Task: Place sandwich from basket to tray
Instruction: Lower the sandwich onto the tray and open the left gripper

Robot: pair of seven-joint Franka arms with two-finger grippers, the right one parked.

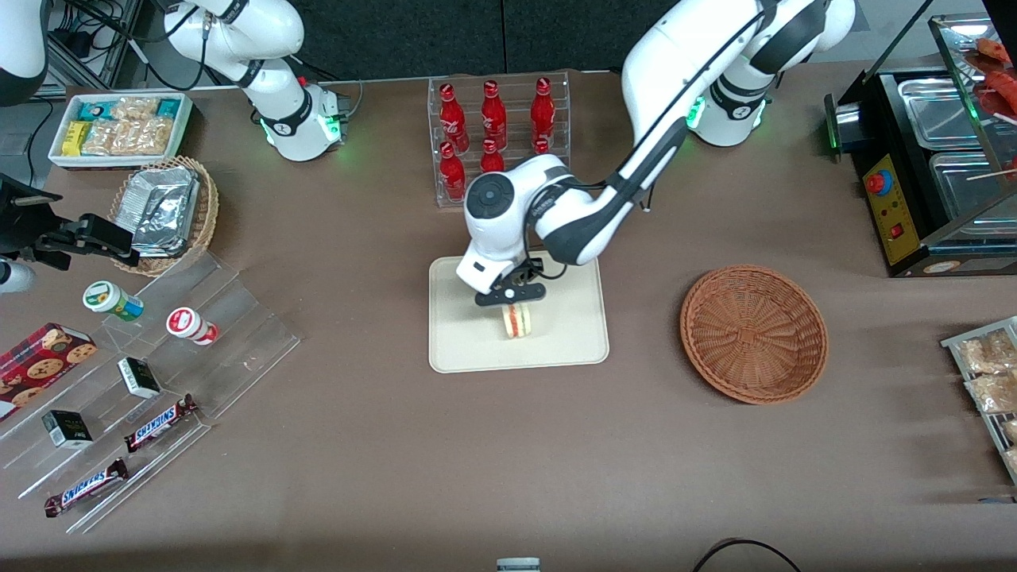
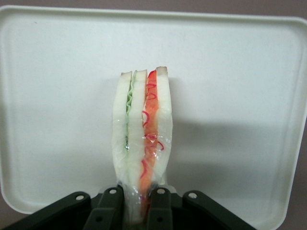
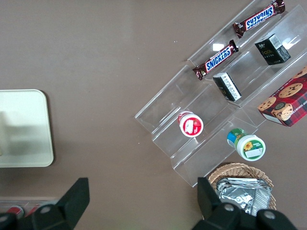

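I see the brown tabletop (image 1: 508,445) carrying everything. My left arm (image 1: 636,175) reaches out from its base and bends down at the wrist over the tray (image 1: 469,349). The basket (image 1: 753,332) sits apart, toward the working arm's end. The pincer (image 1: 515,303) points straight down — clamped on the sandwich (image 2: 143,143), held upright on edge over the tray (image 2: 230,86).

Gripper (image 1: 512,295) fingertips hidden by sandwich (image 2: 142,143) wedge, sandwich's clamped end cut off in wrist view, tray (image 1: 461,349) edge nearest bottles hidden under arm, contact of sandwich with tray undeterminable
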